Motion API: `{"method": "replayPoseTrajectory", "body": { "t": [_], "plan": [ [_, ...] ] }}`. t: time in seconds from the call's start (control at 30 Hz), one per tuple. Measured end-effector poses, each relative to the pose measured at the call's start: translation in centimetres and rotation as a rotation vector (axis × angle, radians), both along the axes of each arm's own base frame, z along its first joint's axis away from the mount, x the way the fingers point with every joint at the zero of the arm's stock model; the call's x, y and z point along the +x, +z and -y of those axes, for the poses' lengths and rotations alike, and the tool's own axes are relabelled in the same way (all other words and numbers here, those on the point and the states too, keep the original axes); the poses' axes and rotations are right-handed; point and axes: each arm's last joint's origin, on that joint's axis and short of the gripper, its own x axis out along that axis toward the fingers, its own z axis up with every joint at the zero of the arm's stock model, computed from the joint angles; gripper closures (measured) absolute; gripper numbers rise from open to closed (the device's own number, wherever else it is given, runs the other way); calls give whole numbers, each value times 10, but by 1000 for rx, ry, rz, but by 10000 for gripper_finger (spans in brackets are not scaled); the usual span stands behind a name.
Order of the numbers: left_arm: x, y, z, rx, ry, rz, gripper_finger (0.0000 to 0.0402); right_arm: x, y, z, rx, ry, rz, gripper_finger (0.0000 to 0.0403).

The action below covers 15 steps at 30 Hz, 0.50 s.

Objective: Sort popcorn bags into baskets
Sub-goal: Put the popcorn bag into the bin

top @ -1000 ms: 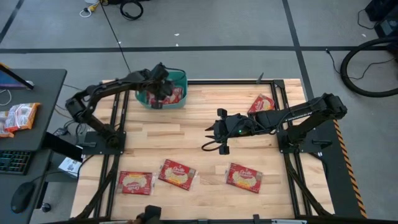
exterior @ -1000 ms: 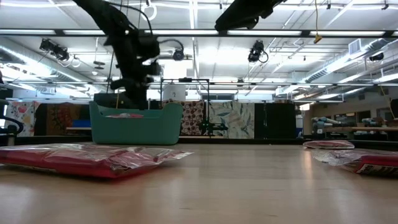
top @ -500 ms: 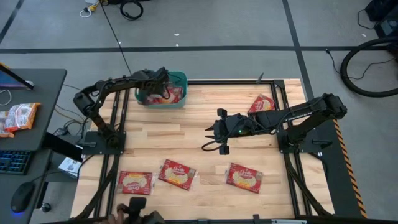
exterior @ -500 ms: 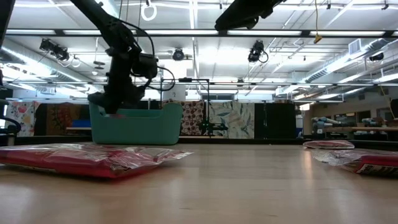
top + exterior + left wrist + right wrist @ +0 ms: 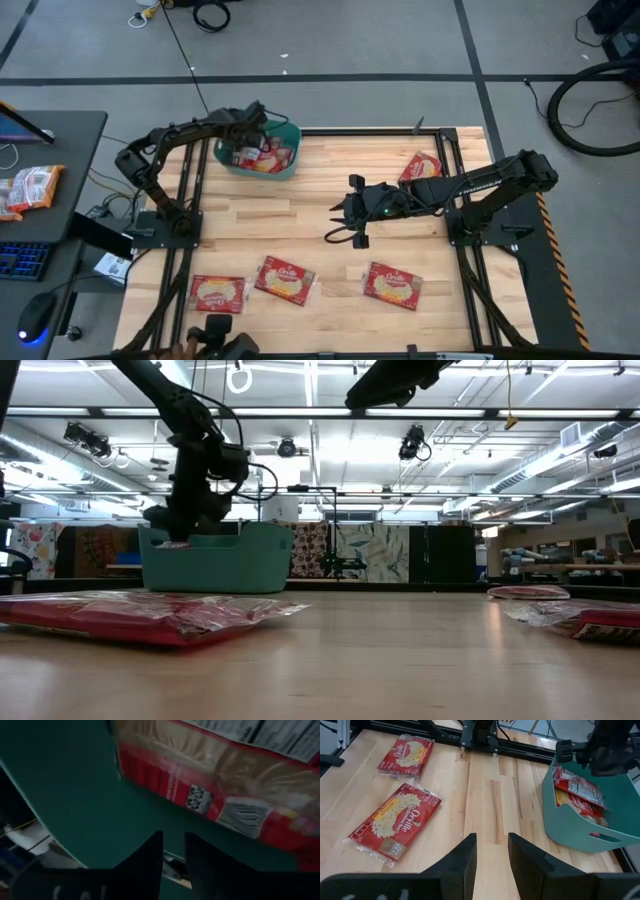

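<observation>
Wooden table (image 5: pixel 300 220) fills the middle of the high view; the left arm reaches from the left edge toward the upper left, the right arm stretches from the right edge to the centre.

Teal basket (image 5: pixel 258 149) sits at the table's upper left corner, holding several red popcorn bags (image 5: pixel 268 155); in the right wrist view the same basket (image 5: pixel 585 815) appears at right with packets leaning inside.

Loose popcorn bags: one at upper right (image 5: pixel 419 167) beside the right arm; three along the lower edge, at left (image 5: pixel 218 292), centre (image 5: pixel 286 279) and right (image 5: pixel 392 284), flat and apart from one another.

Left gripper (image 5: pixel 243 140) is at the basket's left rim; fingers (image 5: pixel 147 857) a narrow gap apart, holding nothing visible.

Right gripper (image 5: pixel 343 221) hovers over bare wood at centre, fingers (image 5: pixel 462 855) narrowly parted and empty.
</observation>
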Motion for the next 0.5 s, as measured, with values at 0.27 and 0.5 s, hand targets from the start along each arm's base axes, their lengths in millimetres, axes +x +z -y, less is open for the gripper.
{"method": "replayPoseTrajectory", "body": {
  "t": [0.27,0.5],
  "plan": [
    [7,14,-7,101,73,127,320,0,1,0,-6,5,5,286],
    [12,45,-11,-56,270,419,320,0,0,0,-9,6,5,286]
  ]
}}
